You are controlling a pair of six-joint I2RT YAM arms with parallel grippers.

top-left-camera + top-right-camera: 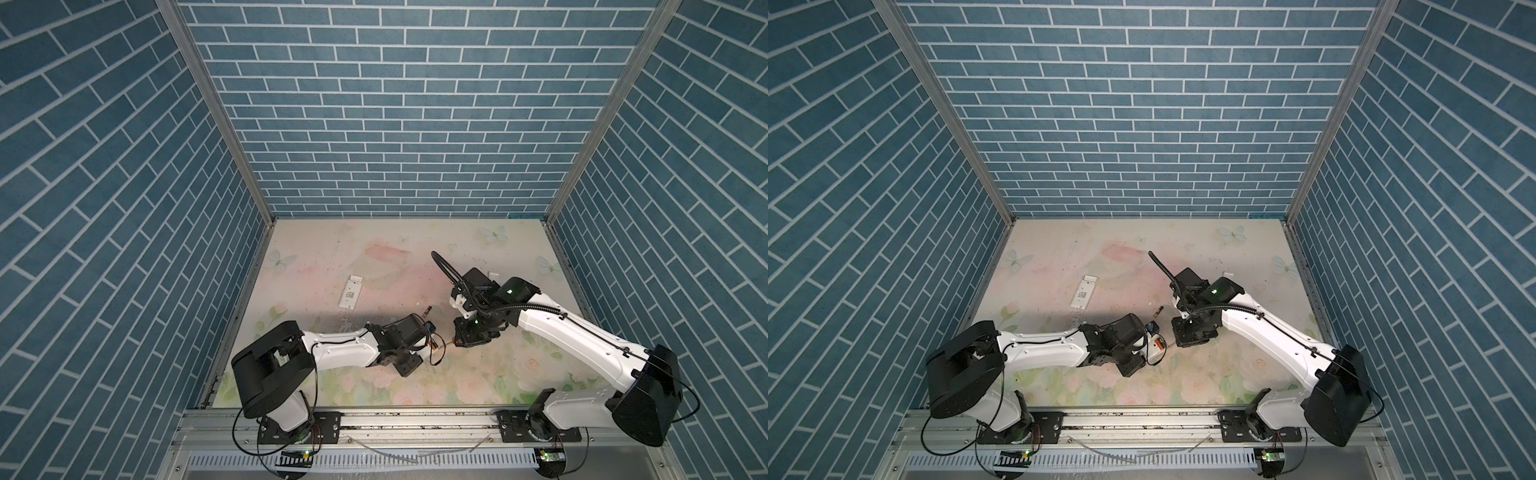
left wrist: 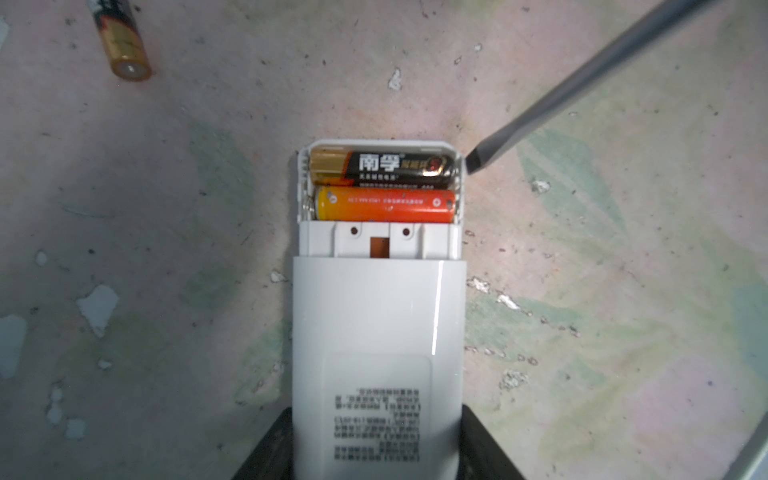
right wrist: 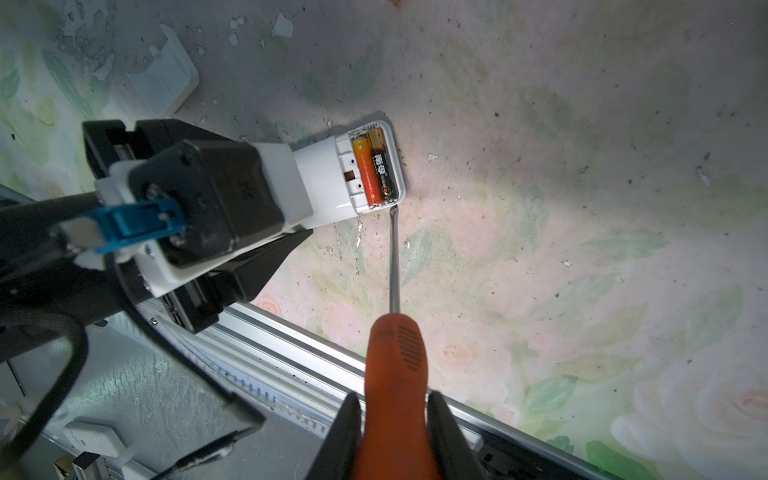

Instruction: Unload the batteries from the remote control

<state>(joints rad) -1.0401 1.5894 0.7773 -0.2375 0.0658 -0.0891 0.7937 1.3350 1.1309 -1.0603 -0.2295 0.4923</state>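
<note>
In a top view, the left gripper [image 1: 422,349] and right gripper [image 1: 461,338] nearly meet over the flowery counter [image 1: 374,257]. A loose battery [image 1: 427,311] lies nearby.

Left wrist view: the left gripper squeezes the smooth white remote [image 2: 378,316]. Two round batteries [image 2: 382,168], one black and one orange, lie in its open end.

Right wrist view: the right gripper pinches the orange screwdriver [image 3: 395,374]. Its thin metal tip is just beside the remote's corner.

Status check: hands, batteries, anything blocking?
Left hand shut on remote. Right hand shut on screwdriver, aimed at remote's open end. Black cell and orange cell seated inside; one battery loose on table. Nothing in the way.
</note>
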